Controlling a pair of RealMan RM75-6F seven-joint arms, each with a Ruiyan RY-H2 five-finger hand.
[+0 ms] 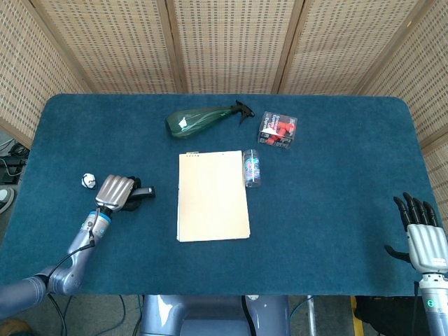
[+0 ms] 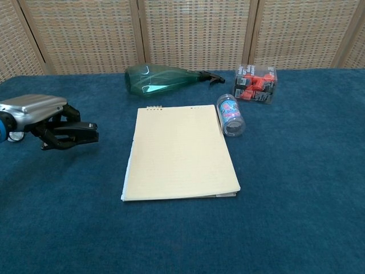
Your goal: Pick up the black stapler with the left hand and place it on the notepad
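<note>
My left hand (image 1: 116,193) (image 2: 40,114) grips the black stapler (image 1: 142,192) (image 2: 80,132) left of the notepad, holding it lifted a little off the blue cloth, its nose pointing right toward the pad. The cream notepad (image 1: 213,196) (image 2: 178,152) lies flat at the table's middle, a short gap from the stapler. My right hand (image 1: 421,231) is low at the right front corner of the head view, fingers spread, holding nothing.
A green spray bottle (image 1: 199,120) lies behind the notepad. A small clear bottle (image 1: 251,168) lies along the pad's right edge, with a clear box of red items (image 1: 277,130) behind it. A small white object (image 1: 88,180) sits left of my left hand.
</note>
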